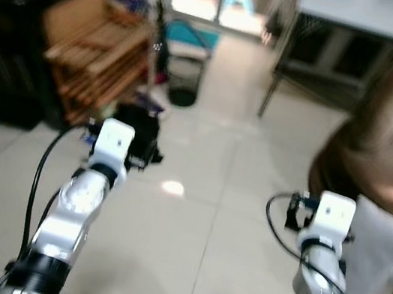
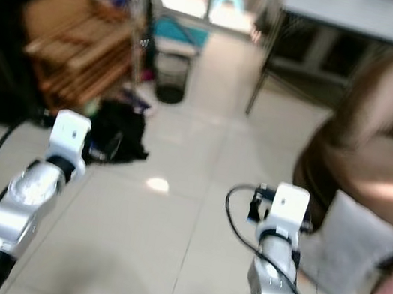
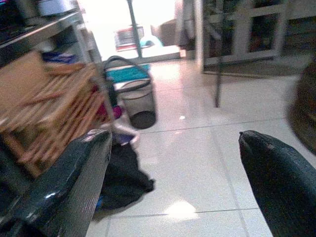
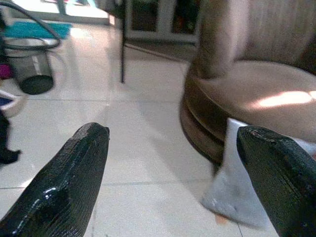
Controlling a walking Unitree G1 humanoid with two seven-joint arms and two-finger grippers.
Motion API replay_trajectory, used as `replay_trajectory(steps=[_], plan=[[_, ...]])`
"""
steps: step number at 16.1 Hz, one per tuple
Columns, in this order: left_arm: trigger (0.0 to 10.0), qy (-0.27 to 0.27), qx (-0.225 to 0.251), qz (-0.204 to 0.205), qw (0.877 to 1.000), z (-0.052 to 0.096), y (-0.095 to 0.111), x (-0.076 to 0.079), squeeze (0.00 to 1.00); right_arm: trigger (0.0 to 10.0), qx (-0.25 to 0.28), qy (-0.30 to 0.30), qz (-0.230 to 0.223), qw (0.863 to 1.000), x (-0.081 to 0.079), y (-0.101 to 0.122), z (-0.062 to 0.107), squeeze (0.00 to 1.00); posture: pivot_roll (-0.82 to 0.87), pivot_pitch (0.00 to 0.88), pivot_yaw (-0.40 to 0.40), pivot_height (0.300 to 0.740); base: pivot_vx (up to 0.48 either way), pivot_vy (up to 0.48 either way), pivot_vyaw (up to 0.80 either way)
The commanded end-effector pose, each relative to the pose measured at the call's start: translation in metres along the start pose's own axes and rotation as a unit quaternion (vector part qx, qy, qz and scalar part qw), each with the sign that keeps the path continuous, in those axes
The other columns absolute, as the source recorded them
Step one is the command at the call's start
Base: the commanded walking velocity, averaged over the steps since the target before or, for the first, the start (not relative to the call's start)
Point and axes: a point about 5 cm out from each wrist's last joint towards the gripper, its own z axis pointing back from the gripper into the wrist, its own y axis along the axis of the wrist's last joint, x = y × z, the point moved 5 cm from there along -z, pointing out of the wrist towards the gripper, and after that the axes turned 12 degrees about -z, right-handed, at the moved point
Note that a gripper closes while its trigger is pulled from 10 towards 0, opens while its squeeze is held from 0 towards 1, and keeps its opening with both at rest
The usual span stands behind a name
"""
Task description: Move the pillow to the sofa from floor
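Brown round upholstered sofa (image 2: 379,149) on pale tiled floor (image 1: 203,194), robot's right side. Pale grey soft fabric pillow (image 4: 237,182) on floor, leaning against sofa's base edge. Probably light, limp, squashy — best pinched deep at upper corner or edge fold. Right gripper (image 4: 173,163) fingers spread wide, near pillow, apart. Left gripper (image 3: 173,187) also spread, empty, facing dark cloth heap (image 3: 123,173).

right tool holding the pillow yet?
No. The right tool is open with bare floor between its fingers, and the pillow leans against the sofa base beyond.
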Motion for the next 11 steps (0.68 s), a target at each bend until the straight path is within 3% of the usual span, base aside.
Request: replay_trajectory(steps=[1,5,10,11], plan=[[10.0,-0.015,0.006,0.002,1.000,-0.001,0.004,0.007,0.00,10.0,-0.010,-0.010,0.012,1.000,0.007,-0.004,0.000,0.00,-0.03,0.000,0.047,0.740,0.000,0.000,-0.80],[10.0,-0.013,-0.015,0.007,1.000,-0.002,-0.002,0.005,0.00,10.0,-0.019,-0.008,0.012,1.000,0.007,-0.007,0.000,0.00,-0.03,0.000,0.046,0.740,0.000,0.000,-0.80],[10.0,-0.008,0.015,0.010,1.000,-0.006,0.008,0.002,0.00,10.0,-0.014,-0.004,0.020,1.000,0.003,-0.001,-0.003,0.00,-0.03,0.000,0.053,0.740,0.000,0.000,-0.80],[10.0,-0.010,0.015,0.011,1.000,-0.006,0.010,0.002,0.00,10.0,-0.013,-0.004,0.026,1.000,0.002,0.000,-0.003,0.00,-0.03,0.000,0.055,0.740,0.330,0.000,0.00]])
